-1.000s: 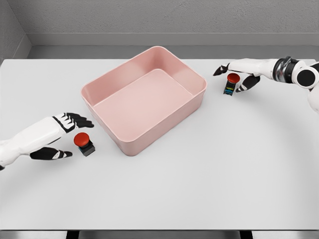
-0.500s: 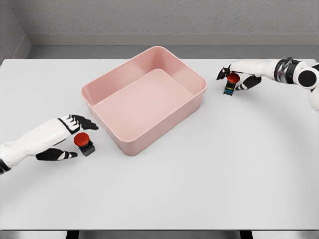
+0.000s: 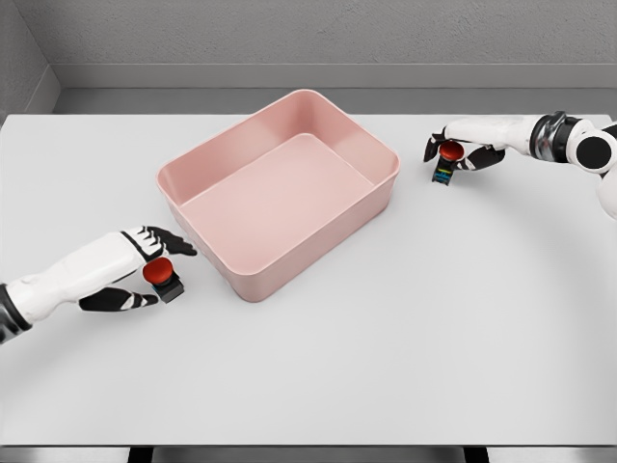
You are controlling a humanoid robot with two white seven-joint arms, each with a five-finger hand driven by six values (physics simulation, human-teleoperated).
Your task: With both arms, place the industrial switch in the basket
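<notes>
White worktop carries everything in view. My left arm enters from the worktop's left edge, low and flat. My left hand has its dark fingers spread, thumb below and the rest above, bracketing the first industrial switch without closing on it. I cannot tell whether any fingertip touches it. That switch sits on the worktop left of centre, red button up on a black base, just beside the near-left corner of the basket.

Pink basket stands mid-worktop, turned at an angle to the edges, open side up. Nothing lies inside it.

Second industrial switch is near the far-right part of the worktop, just beyond the basket's right corner but apart from it. Red button is on top, with a dark body showing a small coloured patch on its near face. My right arm comes in from the right edge along the far side. My right hand is curled around this switch's button from above and behind, fingers closed about it. Its base appears to rest on the worktop.
</notes>
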